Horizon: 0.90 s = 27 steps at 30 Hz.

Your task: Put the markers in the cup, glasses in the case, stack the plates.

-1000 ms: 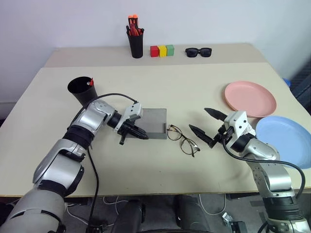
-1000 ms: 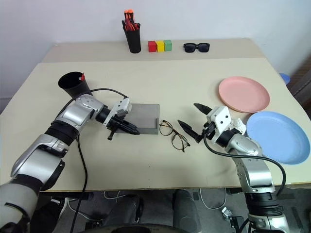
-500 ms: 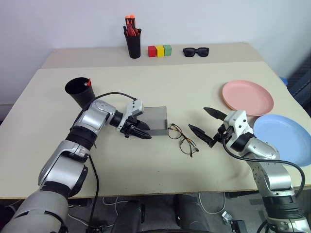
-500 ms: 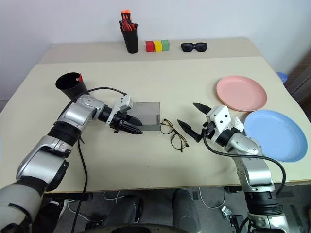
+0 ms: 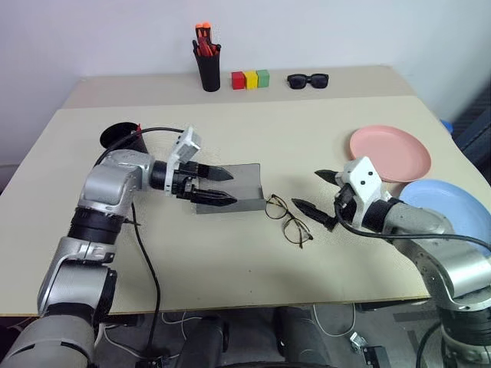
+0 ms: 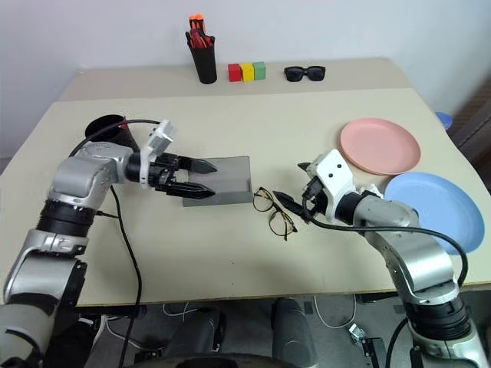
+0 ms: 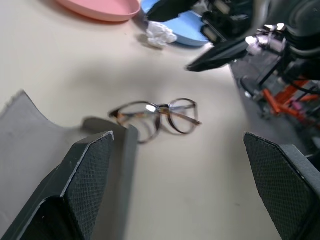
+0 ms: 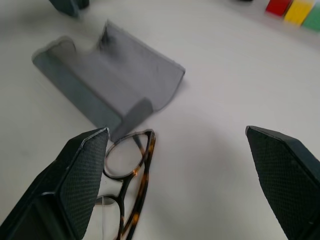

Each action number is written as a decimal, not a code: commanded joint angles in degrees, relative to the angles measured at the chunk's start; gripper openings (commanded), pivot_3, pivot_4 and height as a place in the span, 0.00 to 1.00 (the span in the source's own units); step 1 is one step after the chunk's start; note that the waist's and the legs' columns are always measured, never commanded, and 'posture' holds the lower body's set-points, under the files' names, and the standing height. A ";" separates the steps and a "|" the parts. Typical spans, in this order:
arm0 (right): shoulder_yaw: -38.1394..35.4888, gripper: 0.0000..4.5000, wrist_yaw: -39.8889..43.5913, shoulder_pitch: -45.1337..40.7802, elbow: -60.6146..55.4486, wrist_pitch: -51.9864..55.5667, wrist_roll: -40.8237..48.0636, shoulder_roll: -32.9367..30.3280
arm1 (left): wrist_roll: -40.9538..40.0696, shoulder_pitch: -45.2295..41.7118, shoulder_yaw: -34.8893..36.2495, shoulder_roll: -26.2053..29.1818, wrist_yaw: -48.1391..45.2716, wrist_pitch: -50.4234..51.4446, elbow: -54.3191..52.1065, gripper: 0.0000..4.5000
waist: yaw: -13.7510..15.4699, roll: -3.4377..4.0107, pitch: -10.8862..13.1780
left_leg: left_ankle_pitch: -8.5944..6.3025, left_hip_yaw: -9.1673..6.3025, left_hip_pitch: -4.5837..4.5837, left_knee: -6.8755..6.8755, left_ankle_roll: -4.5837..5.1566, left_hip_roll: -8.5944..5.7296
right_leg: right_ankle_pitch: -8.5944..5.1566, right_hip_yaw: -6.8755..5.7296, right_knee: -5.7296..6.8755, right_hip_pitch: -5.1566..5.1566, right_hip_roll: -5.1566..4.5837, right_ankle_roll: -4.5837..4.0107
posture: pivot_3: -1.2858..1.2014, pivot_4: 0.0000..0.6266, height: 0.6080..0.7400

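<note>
The grey case (image 5: pixel 247 184) lies open at the table's middle, its lid raised (image 8: pixel 110 85). My left gripper (image 5: pixel 232 187) hovers open over the case's left part, holding nothing. The wire-framed glasses (image 5: pixel 288 221) lie folded shut on the table just right of the case (image 7: pixel 155 117). My right gripper (image 5: pixel 305 189) is open right beside the glasses, not touching them. At the far left, the black cup (image 5: pixel 121 138) stands partly behind my left arm, with a red marker tip (image 5: pixel 139 127) poking out. The pink plate (image 5: pixel 390 153) and the blue plate (image 5: pixel 454 211) lie side by side at the right.
At the back stand a black pen holder (image 5: pixel 207 67) with orange-capped pens, three coloured blocks (image 5: pixel 247 79) and black sunglasses (image 5: pixel 308 80). A crumpled white scrap (image 7: pixel 159 34) lies near the blue plate. The table's front edge runs below both arms.
My left gripper has opened, let go of the case's edge, and lifted straight up. The case now lies open. My right gripper has shifted a little toward the glasses.
</note>
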 commanded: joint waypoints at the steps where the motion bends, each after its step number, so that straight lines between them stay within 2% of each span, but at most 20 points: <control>1: 6.20 1.00 -2.84 -5.93 -2.19 10.56 -2.11 -1.24 | -4.39 3.79 5.83 1.02 2.36 -1.06 -7.09 0.95 | 0.10 0.00 0.00 | 0.00 0.00 -0.02 0.00 0.00 0.00 | 0.00 -0.01 -0.03 -0.03 0.00 0.00 | 0.52 0.24 1.00; 5: 9.16 1.00 -4.20 -13.26 -1.46 21.44 -1.02 1.06 | -4.60 11.57 9.64 0.52 5.57 -6.91 -10.41 0.95 | 0.10 0.00 0.00 | 0.00 0.01 -0.10 -0.01 0.00 0.00 | 0.01 0.00 -0.06 -0.09 -0.03 0.00 | 0.52 0.24 1.00; 8: 11.58 1.00 -3.57 -17.65 -1.75 29.82 0.12 0.02 | -6.58 16.16 14.28 -0.16 9.47 -9.53 -14.56 0.95 | 0.20 -0.01 0.00 | 0.00 0.04 -0.24 -0.04 -0.01 -0.01 | 0.03 0.00 -0.08 -0.27 -0.09 -0.03 | 0.52 0.24 1.00; 14: 13.84 1.00 -3.52 -20.76 -1.57 38.12 1.09 -0.35 | -9.99 22.45 18.80 1.62 11.73 -10.35 -19.00 0.95 | 0.38 -0.03 0.00 | 0.00 0.05 -0.32 -0.10 -0.01 -0.05 | 0.06 -0.07 -0.12 -0.35 -0.16 -0.06 | 0.52 0.24 1.00; 20: 11.32 1.00 -5.18 -20.74 2.09 42.38 1.16 3.46 | -10.60 25.31 19.07 2.94 12.54 -12.13 -21.29 0.95 | 0.30 -0.03 0.00 | 0.00 0.10 -0.28 -0.12 -0.01 -0.04 | 0.06 -0.07 -0.13 -0.34 -0.15 -0.06 | 0.52 0.24 1.00; 23: 9.56 0.83 -6.50 -20.30 4.14 42.58 2.01 6.18 | -10.78 25.21 18.79 2.63 13.62 -12.68 -21.61 0.96 | 0.27 -0.02 0.00 | 0.00 0.10 -0.26 -0.12 -0.01 -0.04 | 0.07 -0.07 -0.12 -0.33 -0.15 -0.07 | 0.52 0.24 1.00; 24: 8.68 0.74 -6.94 -20.01 4.54 42.58 2.61 7.35 | -11.00 25.14 18.61 2.45 14.06 -12.48 -21.67 0.96 | 0.25 -0.03 0.00 | 0.00 0.10 -0.25 -0.12 -0.01 -0.04 | 0.07 -0.06 -0.11 -0.33 -0.15 -0.07 | 0.52 0.24 1.00; 27: 7.81 0.74 -8.13 -19.81 4.88 42.58 3.79 8.95 | -10.97 25.30 17.75 2.42 14.76 -12.73 -21.89 0.96 | 0.24 -0.03 0.00 | 0.00 0.10 -0.26 -0.13 -0.01 -0.04 | 0.07 -0.06 -0.12 -0.34 -0.15 -0.07 | 0.52 0.24 1.00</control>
